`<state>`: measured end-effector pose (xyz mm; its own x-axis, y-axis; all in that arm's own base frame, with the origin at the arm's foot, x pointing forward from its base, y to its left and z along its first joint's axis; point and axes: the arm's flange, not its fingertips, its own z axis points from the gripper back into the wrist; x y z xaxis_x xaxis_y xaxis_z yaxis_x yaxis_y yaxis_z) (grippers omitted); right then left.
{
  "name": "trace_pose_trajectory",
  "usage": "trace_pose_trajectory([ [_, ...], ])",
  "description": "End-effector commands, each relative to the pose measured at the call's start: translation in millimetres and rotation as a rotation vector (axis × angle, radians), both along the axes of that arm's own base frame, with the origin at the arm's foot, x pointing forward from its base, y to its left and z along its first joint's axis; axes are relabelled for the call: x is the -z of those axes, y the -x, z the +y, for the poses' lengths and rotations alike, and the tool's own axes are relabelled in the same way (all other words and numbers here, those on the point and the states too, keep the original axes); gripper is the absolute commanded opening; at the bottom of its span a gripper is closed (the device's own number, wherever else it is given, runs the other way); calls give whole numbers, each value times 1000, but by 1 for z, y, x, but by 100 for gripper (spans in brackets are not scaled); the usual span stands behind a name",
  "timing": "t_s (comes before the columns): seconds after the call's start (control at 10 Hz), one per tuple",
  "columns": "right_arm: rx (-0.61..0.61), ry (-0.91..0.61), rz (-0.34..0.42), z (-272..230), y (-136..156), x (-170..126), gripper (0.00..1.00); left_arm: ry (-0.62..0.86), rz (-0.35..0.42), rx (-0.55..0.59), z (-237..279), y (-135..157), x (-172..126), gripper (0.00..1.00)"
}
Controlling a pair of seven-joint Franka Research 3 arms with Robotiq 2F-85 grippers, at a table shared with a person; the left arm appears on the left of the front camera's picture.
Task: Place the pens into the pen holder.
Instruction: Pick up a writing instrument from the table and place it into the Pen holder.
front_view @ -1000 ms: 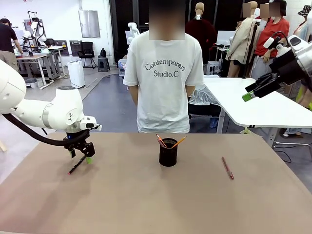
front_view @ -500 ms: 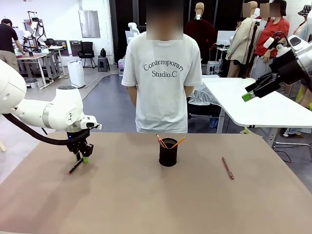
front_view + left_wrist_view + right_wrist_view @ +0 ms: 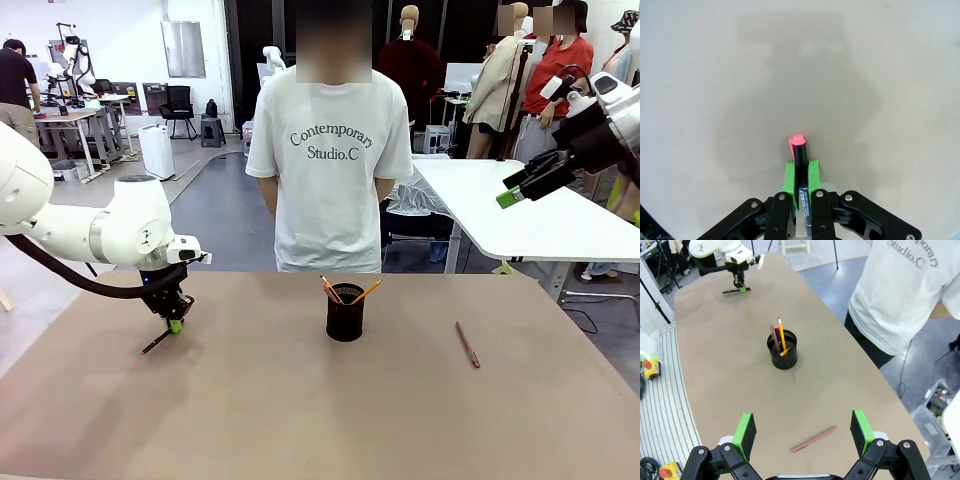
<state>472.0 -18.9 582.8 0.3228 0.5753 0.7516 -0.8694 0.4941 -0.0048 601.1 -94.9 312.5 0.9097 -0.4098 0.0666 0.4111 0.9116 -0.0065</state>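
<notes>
Held pen: the thin black pen with a red tip (image 3: 156,343) is at the left end of the tan table (image 3: 300,420), slanting with one end under the left gripper. In the left wrist view its red tip (image 3: 797,142) pokes out beyond the green pads. Whether it is off the tabletop cannot be told.
Left gripper: the left gripper (image 3: 173,323) points down at the table, its two green pads pinched against the pen's barrel on both sides.
Change from earlier: a second ago these fingers stood wide apart astride the pen, and half a second ago they were half closed. Now they clamp it. The pen's place on the table looks the same, and the right arm has not moved.
Holder: the small black wire-mesh cylindrical pen holder (image 3: 345,314) stands upright at the table's middle, well apart from the held pen.
Inside the holder: a yellow-orange pencil (image 3: 366,291) leans right and reddish sticks lean left.
Loose pen: a dark red pen (image 3: 467,344) lies flat to the right of the holder, well clear of it.
Right gripper: the right gripper (image 3: 510,197) hangs high over the right side with its fingers spread wide and nothing between them.
Counts: at least five sticks, three or more in the holder, one lying loose, one gripped. One holder and two grippers.
Person: a person in a white T-shirt (image 3: 330,150) stands at the far edge, behind the holder.
</notes>
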Motion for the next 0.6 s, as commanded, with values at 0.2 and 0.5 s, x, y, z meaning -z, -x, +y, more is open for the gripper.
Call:
trace_pose_trajectory([
  [0.2,2,-1,-5,1,-1,-3,100,369,-2,211,-9,26,-35,0],
  [0.5,2,-1,-5,1,-1,-3,100,718,-57,488,-26,48,-72,0],
])
